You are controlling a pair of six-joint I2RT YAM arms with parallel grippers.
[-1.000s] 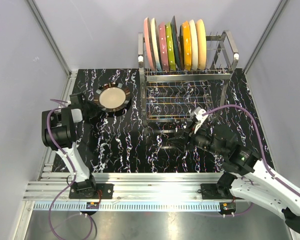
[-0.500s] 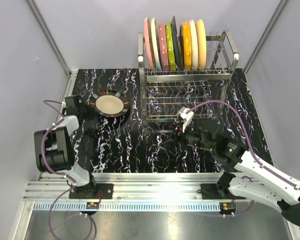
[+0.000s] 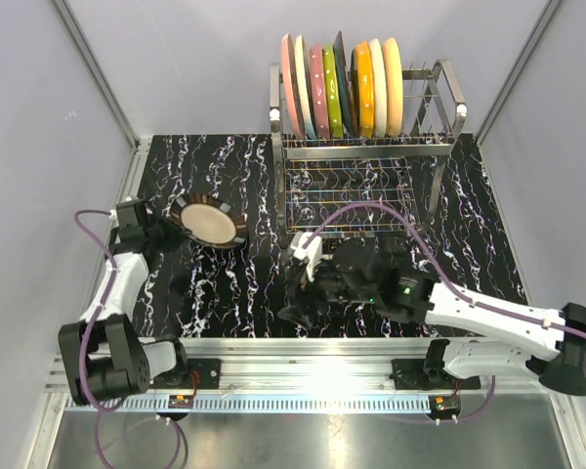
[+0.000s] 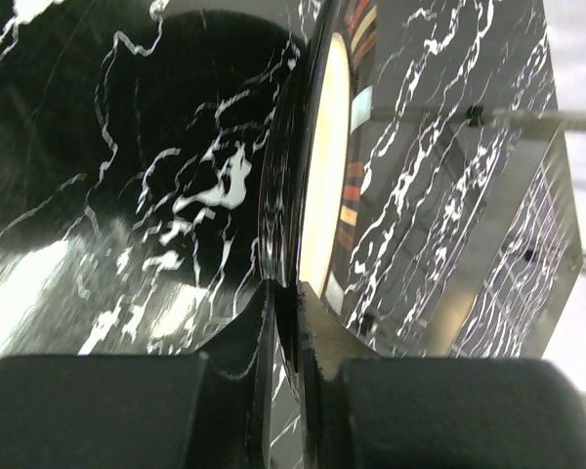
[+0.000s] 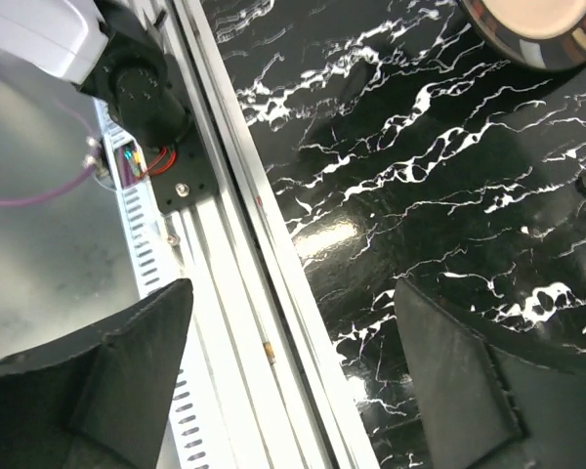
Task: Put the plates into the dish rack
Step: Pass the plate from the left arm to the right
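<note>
Between the left gripper's (image 4: 286, 299) fingers sits the near rim of the black-rimmed plate (image 3: 208, 224), and the two fingers are pressed together on it from either side, so the grip is firm. From that pinch the plate stretches away from the gripper, tilted over the black marbled table (image 3: 225, 293), its cream centre facing up and toward the rack side; whether its far edge touches the table I cannot tell. Well beyond the plate's far edge, on the far right from this gripper, stands the dish rack (image 3: 443, 147), with a row of plates (image 3: 363, 78) upright on edge in its upper tier, packed side by side. The right gripper (image 5: 293, 376) hangs high near the front of the table, its two fingers spread wide apart with nothing between them. Below and between those fingers lie the marbled surface and the aluminium rail (image 5: 236, 293) along the table's near edge. The held plate shows far ahead of this gripper, well apart from it.
</note>
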